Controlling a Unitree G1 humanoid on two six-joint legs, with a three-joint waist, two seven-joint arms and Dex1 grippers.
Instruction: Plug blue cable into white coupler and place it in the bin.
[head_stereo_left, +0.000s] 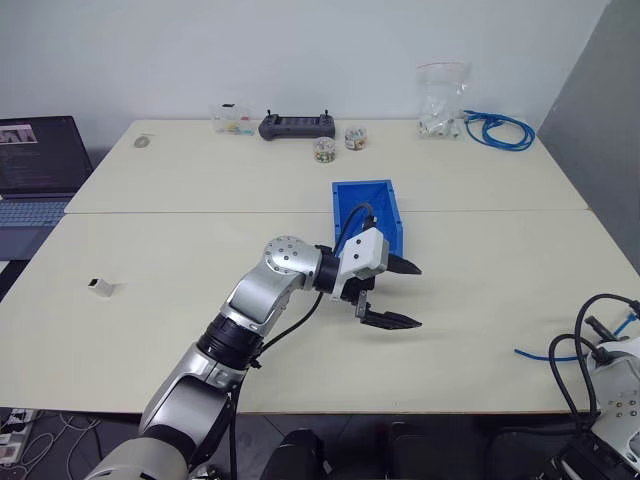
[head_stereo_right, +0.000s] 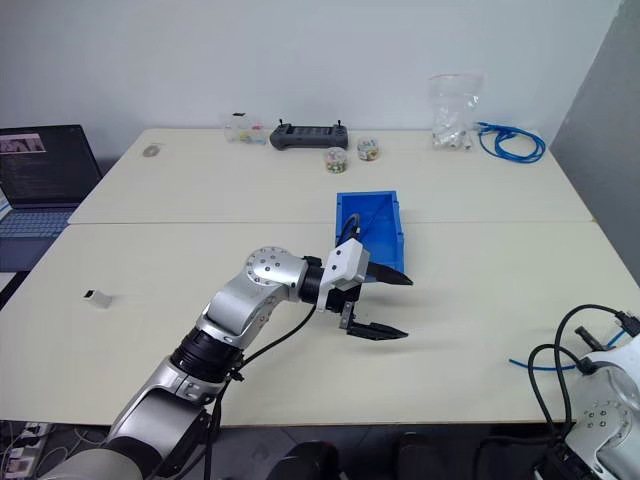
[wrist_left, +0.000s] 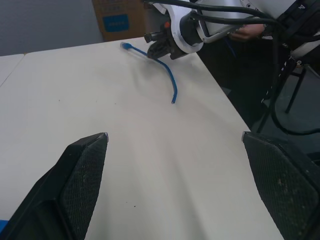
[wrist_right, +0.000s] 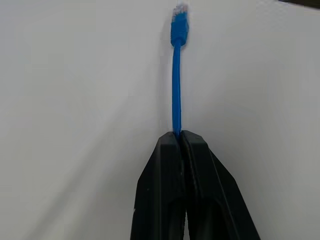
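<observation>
The blue cable (wrist_right: 175, 85) lies on the table at the right, near the front edge, and its clear plug (wrist_right: 179, 19) points away from my right gripper (wrist_right: 179, 136). That gripper is shut on the cable a short way behind the plug. The left wrist view has the same grip across the table, with the right gripper (wrist_left: 154, 44) and a free length of cable (wrist_left: 170, 80) trailing from it. My left gripper (head_stereo_left: 416, 296) hovers open and empty over the middle of the table, just in front of the bin (head_stereo_left: 352, 193). The white coupler (head_stereo_left: 100, 287) sits alone far to the left.
A coiled bundle of blue cable (head_stereo_left: 497, 129) and a clear plastic bag (head_stereo_left: 443, 98) lie at the back right. A black controller (head_stereo_left: 297, 125) and small jars (head_stereo_left: 324, 149) stand along the back edge. An open laptop (head_stereo_left: 35, 170) sits off the table's left side.
</observation>
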